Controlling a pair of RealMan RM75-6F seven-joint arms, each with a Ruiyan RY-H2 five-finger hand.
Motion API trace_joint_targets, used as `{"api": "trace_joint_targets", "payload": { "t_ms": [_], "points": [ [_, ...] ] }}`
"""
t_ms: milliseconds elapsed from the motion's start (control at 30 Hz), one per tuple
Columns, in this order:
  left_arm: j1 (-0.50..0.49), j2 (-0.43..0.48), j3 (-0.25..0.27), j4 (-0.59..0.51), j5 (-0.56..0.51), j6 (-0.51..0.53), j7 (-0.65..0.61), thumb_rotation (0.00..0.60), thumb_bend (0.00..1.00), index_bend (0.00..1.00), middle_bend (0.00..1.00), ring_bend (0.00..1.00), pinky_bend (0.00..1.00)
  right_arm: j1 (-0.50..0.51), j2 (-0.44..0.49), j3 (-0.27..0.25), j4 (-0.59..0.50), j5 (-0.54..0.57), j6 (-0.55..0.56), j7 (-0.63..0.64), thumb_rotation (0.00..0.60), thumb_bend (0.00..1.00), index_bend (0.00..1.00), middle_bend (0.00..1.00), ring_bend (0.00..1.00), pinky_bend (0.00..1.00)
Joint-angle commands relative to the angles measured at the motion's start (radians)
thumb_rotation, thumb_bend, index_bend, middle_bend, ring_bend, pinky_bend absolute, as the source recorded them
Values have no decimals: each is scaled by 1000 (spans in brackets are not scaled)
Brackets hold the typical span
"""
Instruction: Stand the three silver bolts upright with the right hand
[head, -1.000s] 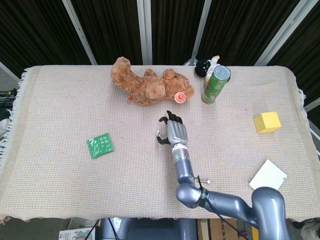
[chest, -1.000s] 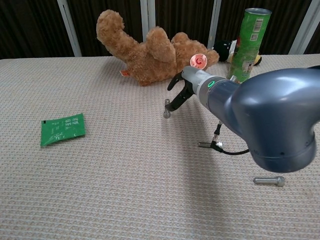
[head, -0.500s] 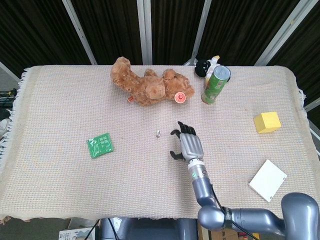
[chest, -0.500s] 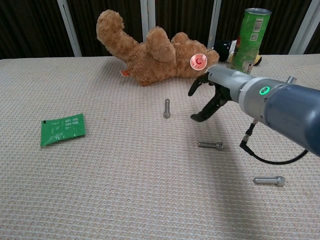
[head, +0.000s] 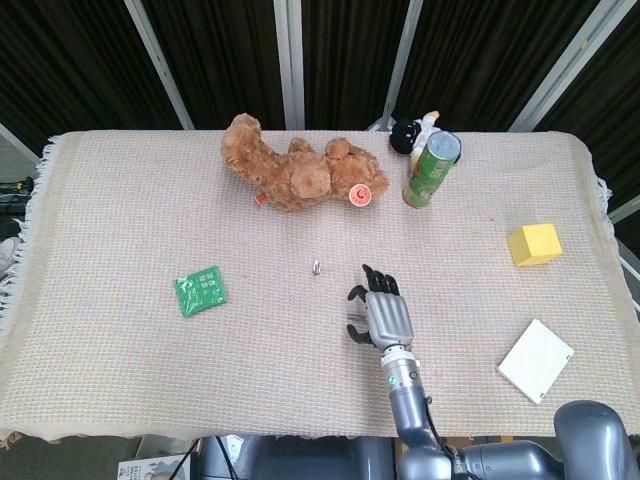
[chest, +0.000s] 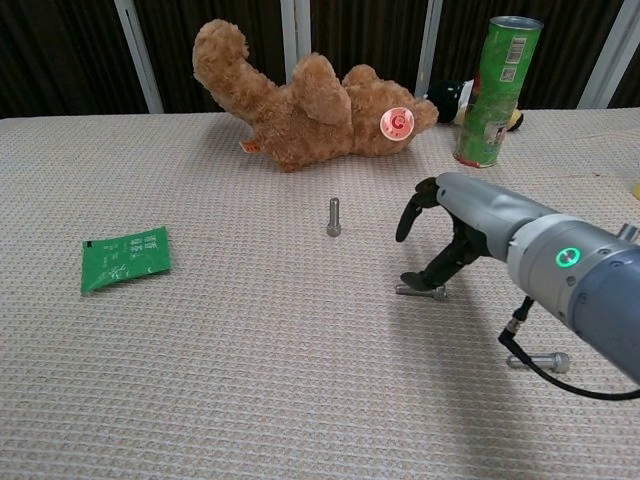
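Note:
One silver bolt (chest: 334, 216) stands upright on the cloth, seen from above as a small silver bolt (head: 316, 267) in the head view. A second bolt (chest: 420, 291) lies flat, and a third bolt (chest: 538, 361) lies flat nearer the front right. My right hand (chest: 447, 233) hovers over the second bolt with fingers curled down and thumb apart, the fingertips (chest: 413, 281) at or just above it, nothing gripped. In the head view that right hand (head: 380, 315) only partly covers the second bolt, and the arm hides the third. The left hand shows in neither view.
A brown teddy bear (chest: 300, 95) lies at the back, with a green can (chest: 495, 90) and a small black-and-white toy (head: 410, 132) to its right. A green packet (chest: 125, 257) lies at the left. A yellow block (head: 533, 244) and a white card (head: 536, 360) sit far right.
My right hand let go of the first bolt, which stays upright, then moved right and toward the front edge and came down over the lying second bolt.

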Motion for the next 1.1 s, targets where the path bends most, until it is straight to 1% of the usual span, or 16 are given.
{"api": "trace_joint_targets", "payload": {
  "t_ms": [33,200,667,967,1100],
  "points": [
    [0,1,0,1,1,-2,-4,600,74,67,17,0,93,-2,-27,0,34,-9,8,-11,600,287,436,0,0,40],
    [1,1,-1,3,-2,0,-7,600,74,67,17,0,93,-9,-49,13,75,-11,-6,-6,600,287,464,0,0,40],
    [-1,0,-1,-1,-5,0,5,600,74,67,17,0,94,-36,-91,17,153,-12,-50,4,600,287,503,0,1,40],
    [1,0,-1,1,-7,1,1,600,74,69,17,0,93,-40,-121,41,198,-7,-68,-3,600,289,522,0,5,40],
    [0,0,-1,0,-7,1,3,600,74,69,17,0,93,-43,-126,48,209,-6,-77,-7,600,311,525,0,5,40]
  ]
}}
